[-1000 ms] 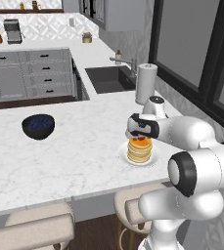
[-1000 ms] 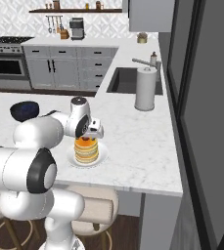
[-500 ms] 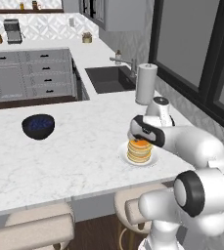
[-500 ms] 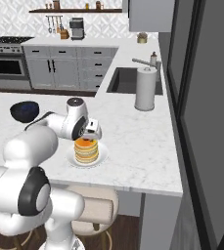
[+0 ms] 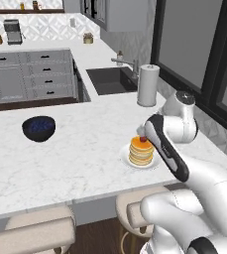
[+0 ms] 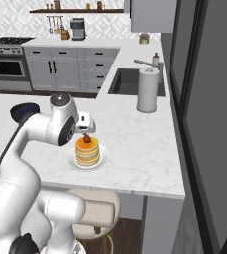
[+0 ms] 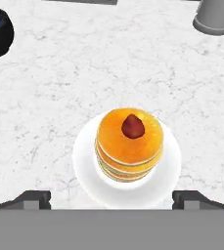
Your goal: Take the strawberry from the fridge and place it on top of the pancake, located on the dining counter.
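Fingers (image 7: 111, 199) spread wide, and nothing between them! One dark tip (image 7: 33, 199) sits low at the left of the hand view, the other well across at the right, with the whole plate (image 7: 84, 168) showing in the gap. They touch nothing; they hang above the stack, clear of it.

Right below, the strawberry (image 7: 133, 126) sits on top of the pancake (image 7: 128, 146), a small red cone near the middle of the top cake, a touch off centre. From the right base view the berry (image 6: 87, 138) perches on the stack (image 6: 87, 151) just under the hand. The left base view shows the berry (image 5: 143, 139) and the stack (image 5: 141, 152) as well, with the arm's dark-edged link crossing just beside them.

The white plate rests on the table (image 5: 80, 158), the marbled top, close to its near edge, above the stools (image 5: 30, 233).

Further out, a dark bowl (image 5: 38, 127) stands well apart toward the table's left end. A paper towel roll (image 6: 146, 90) stands upright toward the far edge, by the sink (image 6: 135, 82).
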Motion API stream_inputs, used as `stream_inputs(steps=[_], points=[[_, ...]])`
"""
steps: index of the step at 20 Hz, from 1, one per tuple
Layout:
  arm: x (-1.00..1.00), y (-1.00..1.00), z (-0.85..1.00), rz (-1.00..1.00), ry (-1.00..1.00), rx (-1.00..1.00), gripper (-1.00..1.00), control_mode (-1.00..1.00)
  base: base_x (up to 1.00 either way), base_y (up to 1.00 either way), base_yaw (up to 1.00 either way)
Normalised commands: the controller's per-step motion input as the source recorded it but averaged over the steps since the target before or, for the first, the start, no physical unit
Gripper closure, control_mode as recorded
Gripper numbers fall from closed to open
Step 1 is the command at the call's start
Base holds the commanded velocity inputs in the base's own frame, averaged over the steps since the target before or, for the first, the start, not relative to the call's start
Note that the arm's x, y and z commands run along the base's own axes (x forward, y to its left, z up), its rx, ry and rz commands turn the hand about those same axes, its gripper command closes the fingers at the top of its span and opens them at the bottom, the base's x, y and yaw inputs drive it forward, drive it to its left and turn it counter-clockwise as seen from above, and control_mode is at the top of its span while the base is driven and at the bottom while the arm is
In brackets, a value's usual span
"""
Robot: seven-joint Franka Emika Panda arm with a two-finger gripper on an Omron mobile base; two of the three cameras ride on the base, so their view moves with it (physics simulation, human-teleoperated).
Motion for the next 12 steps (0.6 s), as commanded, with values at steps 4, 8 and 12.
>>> stream_inputs(steps=[4, 8, 12], points=[[-0.99, 0.12, 1.0, 0.07, -0.35, -0.02, -1.0, -1.0, 0.0, 0.0, 0.0], [-0.76, 0.1, 0.97, 0.04, -0.1, -0.04, -1.0, -1.0, 0.0, 0.0, 0.0], [-0.91, 0.0, 1.0, 0.02, -0.04, -0.04, -1.0, -1.0, 0.0, 0.0, 0.0]])
